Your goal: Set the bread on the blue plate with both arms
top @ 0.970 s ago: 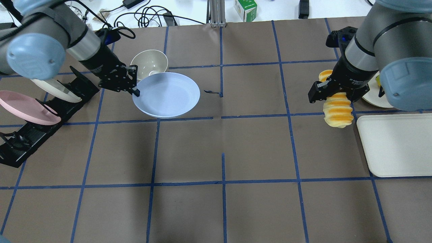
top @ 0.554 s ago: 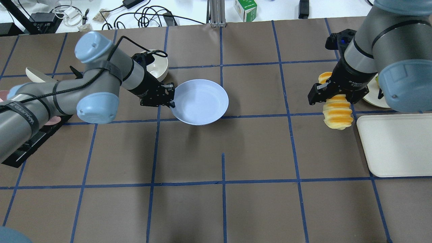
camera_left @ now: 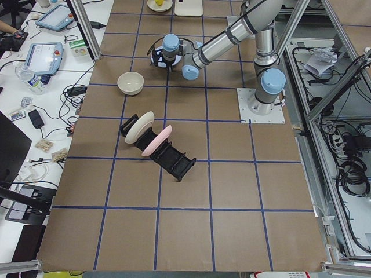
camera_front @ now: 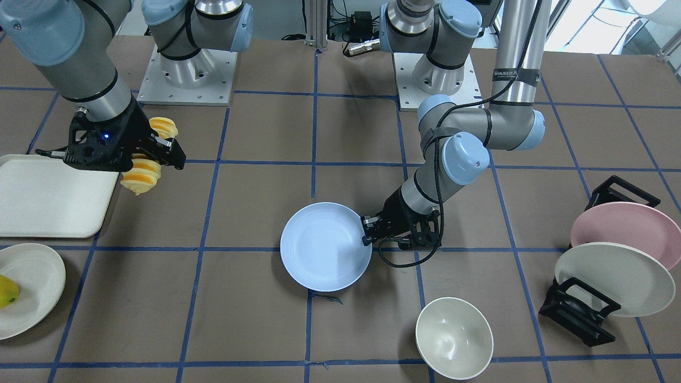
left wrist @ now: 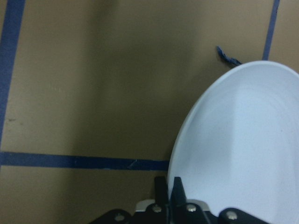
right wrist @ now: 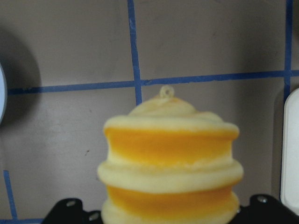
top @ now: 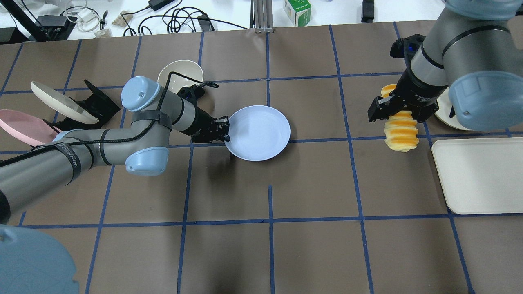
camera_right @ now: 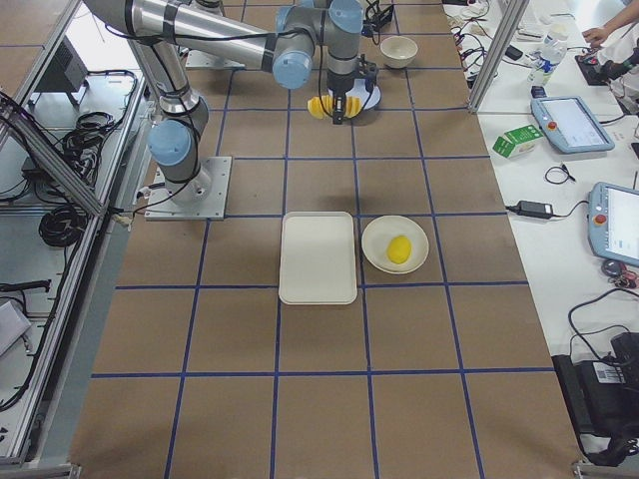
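Note:
The blue plate (top: pixel 261 132) is near the table's middle, also in the front view (camera_front: pixel 324 247) and the left wrist view (left wrist: pixel 243 149). My left gripper (top: pixel 226 134) is shut on the plate's left rim (camera_front: pixel 366 236). I cannot tell whether the plate rests on the table or hangs just above it. The bread (top: pixel 401 132), pale yellow with orange stripes, hangs in my right gripper (top: pixel 400 113), which is shut across its middle above the table at the right. The bread is at the lower middle of the right wrist view (right wrist: pixel 170 158).
A cream bowl (top: pixel 180 75) stands behind my left forearm. A black rack holds a pink plate (top: pixel 24 126) and a white plate (top: pixel 63 102) at the far left. A white tray (top: pixel 478 175) lies at the right. A white plate (camera_front: pixel 32 298) holds a yellow-green fruit (camera_front: pixel 6 291).
My left arm has carried the blue plate to the right, from beside the bowl toward the table's middle. My right gripper with the bread has shifted slightly left.

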You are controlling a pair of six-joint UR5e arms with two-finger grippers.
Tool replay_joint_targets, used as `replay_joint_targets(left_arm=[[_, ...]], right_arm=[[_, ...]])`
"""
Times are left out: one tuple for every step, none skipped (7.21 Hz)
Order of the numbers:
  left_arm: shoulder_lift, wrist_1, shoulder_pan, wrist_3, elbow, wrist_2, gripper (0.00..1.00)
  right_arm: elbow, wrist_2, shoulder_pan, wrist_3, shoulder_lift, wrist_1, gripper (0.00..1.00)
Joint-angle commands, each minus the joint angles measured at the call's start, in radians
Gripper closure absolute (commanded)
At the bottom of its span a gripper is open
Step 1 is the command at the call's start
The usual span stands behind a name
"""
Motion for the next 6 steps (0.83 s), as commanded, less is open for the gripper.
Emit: replay_joint_targets(left_arm=[[0.001, 0.021, -0.010, 0.011, 0.045, 0.100, 0.01], [0.019, 0.008, -0.014, 0.014, 0.087, 0.127, 0.00], [0.044, -0.037, -0.012, 0.038, 0.143, 0.149, 0.00], [0.075, -0.193, -0.007, 0.079, 0.225, 0.216, 0.00], [0.107, -0.376, -0.004, 0.094, 0.332, 0.289, 0.00], [0.125, -0.553, -0.001, 0.097, 0.437, 0.369, 0.00]], right_arm=[[-0.006, 0.015, 0.090, 0.109, 0.078, -0.125, 1.00], [-0.009, 0.016, 0.136, 0.175, 0.107, -0.169, 1.00], [-0.009, 0.018, 0.170, 0.236, 0.151, -0.235, 1.00], [-0.009, 0.018, 0.221, 0.303, 0.182, -0.283, 1.00], [-0.011, 0.018, 0.282, 0.383, 0.219, -0.321, 1.00], [-0.011, 0.016, 0.328, 0.464, 0.262, -0.388, 1.00]])
